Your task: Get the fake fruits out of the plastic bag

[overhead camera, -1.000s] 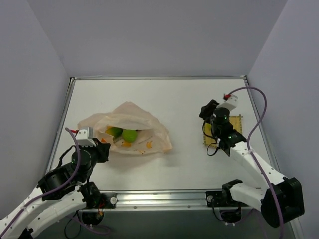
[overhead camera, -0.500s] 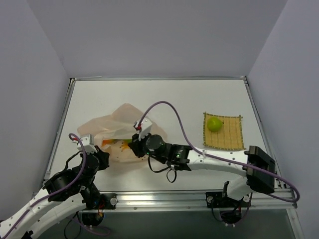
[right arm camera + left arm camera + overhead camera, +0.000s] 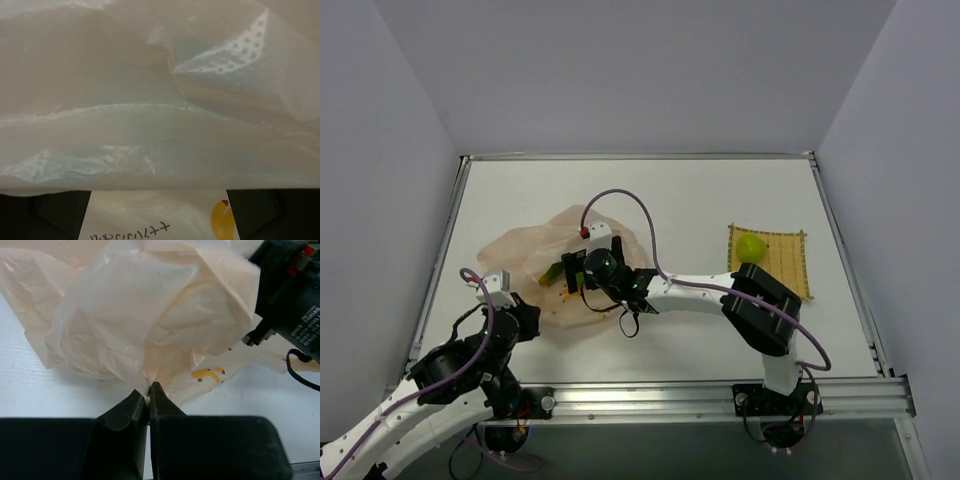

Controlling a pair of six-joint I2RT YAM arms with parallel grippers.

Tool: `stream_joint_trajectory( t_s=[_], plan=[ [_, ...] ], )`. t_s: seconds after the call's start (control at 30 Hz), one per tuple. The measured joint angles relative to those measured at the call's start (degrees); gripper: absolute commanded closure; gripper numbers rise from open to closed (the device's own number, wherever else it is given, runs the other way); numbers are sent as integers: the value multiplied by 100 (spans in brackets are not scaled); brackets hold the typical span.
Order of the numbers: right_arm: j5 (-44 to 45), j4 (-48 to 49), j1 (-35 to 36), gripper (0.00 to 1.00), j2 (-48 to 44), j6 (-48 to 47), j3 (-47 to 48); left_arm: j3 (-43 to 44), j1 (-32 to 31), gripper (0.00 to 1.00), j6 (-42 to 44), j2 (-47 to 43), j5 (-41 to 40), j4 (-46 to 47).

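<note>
Our right hand [image 3: 568,272] is now at the mouth of the bag [image 3: 520,245], left of centre in the overhead view, with its fingers spread wide and nothing between them. A second ago it was over the yellow mat [image 3: 790,275] on the right side of the frame. Half a second ago it was already reaching across, and since then it has pushed further in. In its own wrist view we see the two fingers [image 3: 45,212] at the bottom corners and little ahead but pale, glossy film, so we cannot tell from there how close any fruit lies.

One lime [image 3: 751,247] sits on the upper left part of the mat, well apart from the bag, so we count that fruit as out. Something green [image 3: 552,271] shows inside the bag just left of the right hand. We take it for a fruit that is still to be removed; the others are hidden from us.

Our left hand [image 3: 149,392] has not let go. It is clamped on a fold of the bag's near edge at the lower left, holding it up off the worktop [image 3: 700,200]. The bag has bunched up toward the left since the right hand went in.

We judge this as the start of the next pick.
</note>
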Motion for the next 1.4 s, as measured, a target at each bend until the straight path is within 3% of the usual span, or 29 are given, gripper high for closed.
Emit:
stream_joint_trajectory(
  t_s=[0.53,0.6,0.73,0.8,0.93,1.17,1.4],
  plan=[
    [-7,74,-214,1,1274,284,787,0,0,98,247,162,76,483],
    [-11,184,-251,11,1403,284,837,0,0,98,251,199,94,527],
    [-55,391,-302,49,1512,256,813,0,0,98,286,245,92,540],
    [-74,586,-302,53,1456,232,684,0,0,98,313,245,90,542],
    [-168,699,-186,57,791,87,-136,0,0,98,374,245,76,566],
    [-833,758,221,57,-1565,-22,-1462,28,0,98,678,490,-76,1016],
    [-1860,660,299,57,-3410,-48,-1716,37,0,98,981,1027,-160,1657]
  ],
)
